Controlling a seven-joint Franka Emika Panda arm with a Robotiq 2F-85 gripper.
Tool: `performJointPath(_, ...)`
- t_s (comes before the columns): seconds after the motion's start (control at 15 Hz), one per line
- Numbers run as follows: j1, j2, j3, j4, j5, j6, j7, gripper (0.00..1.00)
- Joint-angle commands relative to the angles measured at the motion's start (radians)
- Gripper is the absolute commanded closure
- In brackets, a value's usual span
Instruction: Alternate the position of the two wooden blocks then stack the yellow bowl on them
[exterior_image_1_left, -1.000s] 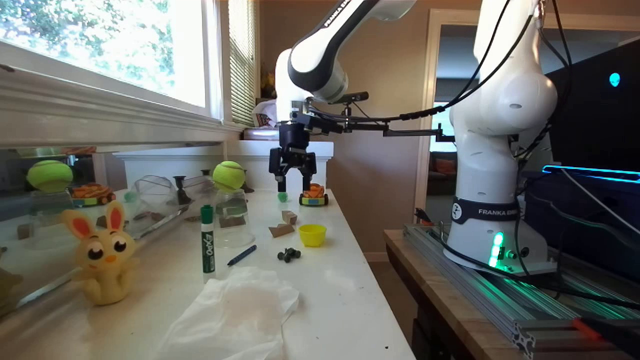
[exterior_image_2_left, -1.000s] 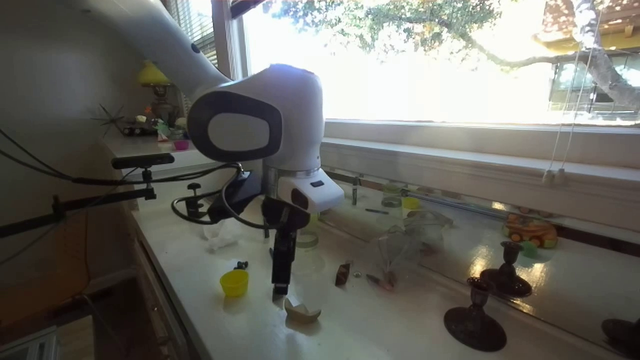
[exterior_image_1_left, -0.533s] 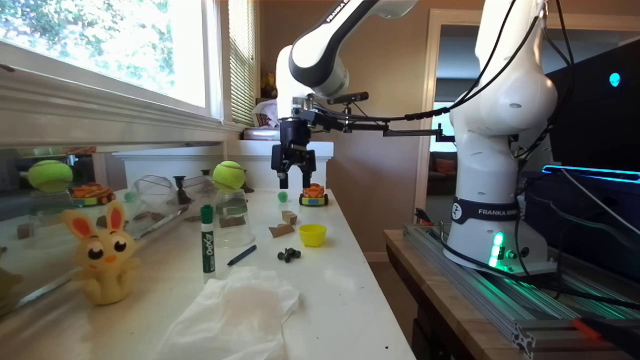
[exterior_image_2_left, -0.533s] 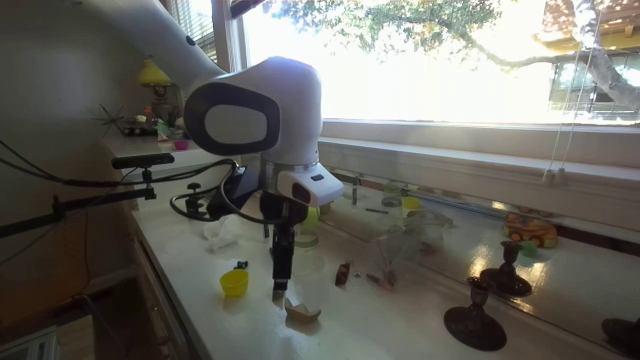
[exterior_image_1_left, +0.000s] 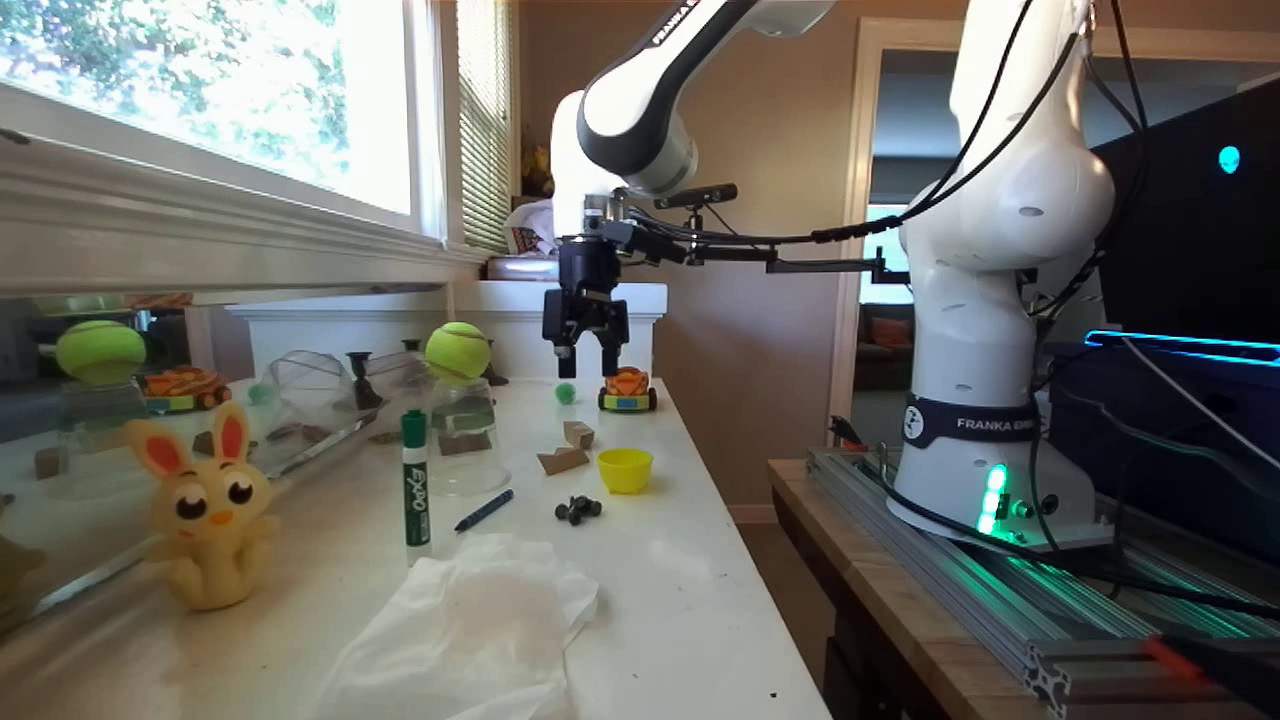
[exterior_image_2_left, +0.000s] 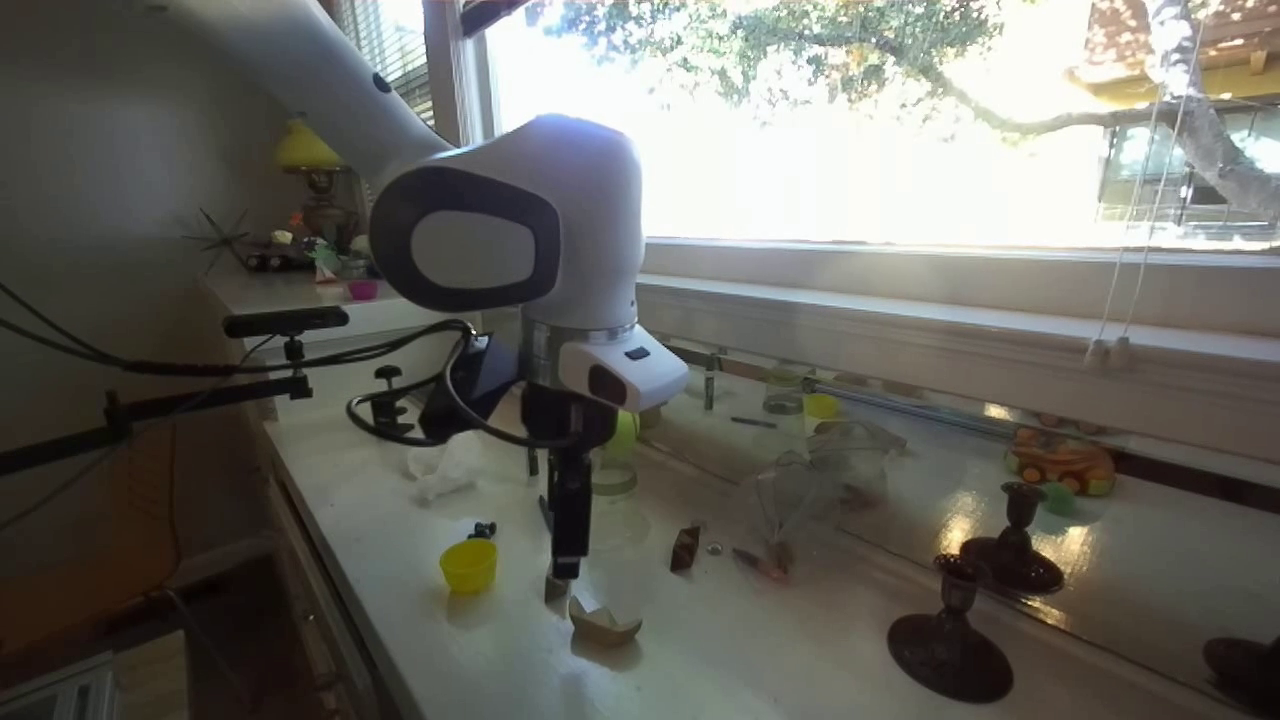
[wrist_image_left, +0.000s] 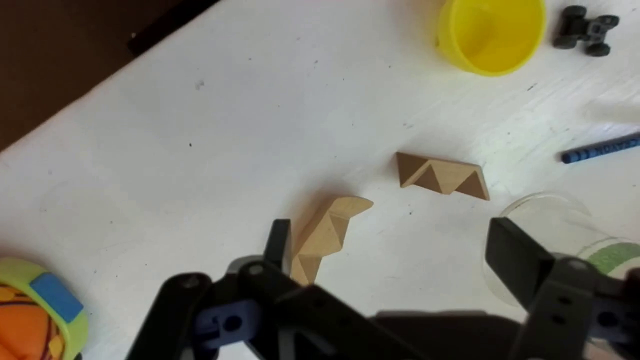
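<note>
Two small light-brown wooden blocks with zigzag cut sides lie apart on the white counter. In the wrist view one block (wrist_image_left: 325, 232) lies beside my left finger, its lower end partly hidden by it, and the other block (wrist_image_left: 445, 176) lies farther up. In both exterior views they show as a block (exterior_image_1_left: 578, 434) (exterior_image_2_left: 605, 625) and a block (exterior_image_1_left: 563, 460) (exterior_image_2_left: 555, 588), the latter partly covered by the fingers. The yellow bowl (wrist_image_left: 492, 37) (exterior_image_1_left: 625, 471) (exterior_image_2_left: 470, 566) stands upright beside them. My gripper (wrist_image_left: 387, 245) (exterior_image_1_left: 588, 362) (exterior_image_2_left: 567, 570) is open and empty above the blocks.
A clear glass (exterior_image_1_left: 468, 430) with a tennis ball (exterior_image_1_left: 458, 352) on top stands near the blocks. A small black wheeled toy (wrist_image_left: 586, 31), a blue crayon (wrist_image_left: 600, 148) and an orange toy car (exterior_image_1_left: 628, 390) lie around. A dark candlestick (exterior_image_2_left: 950, 640) stands by the mirror. The counter edge (wrist_image_left: 115, 75) is close.
My gripper has risen a little and turned slightly, with its fingers still apart. The blocks and the yellow bowl have not moved.
</note>
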Motion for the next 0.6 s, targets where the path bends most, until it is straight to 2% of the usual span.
performJointPath(0.0,0.008,0.017,0.018,0.019,-0.050,0.013,-0.127,0.00)
performJointPath(0.53,0.033,0.059,0.017,0.027,0.004,0.016,-0.566,0.00)
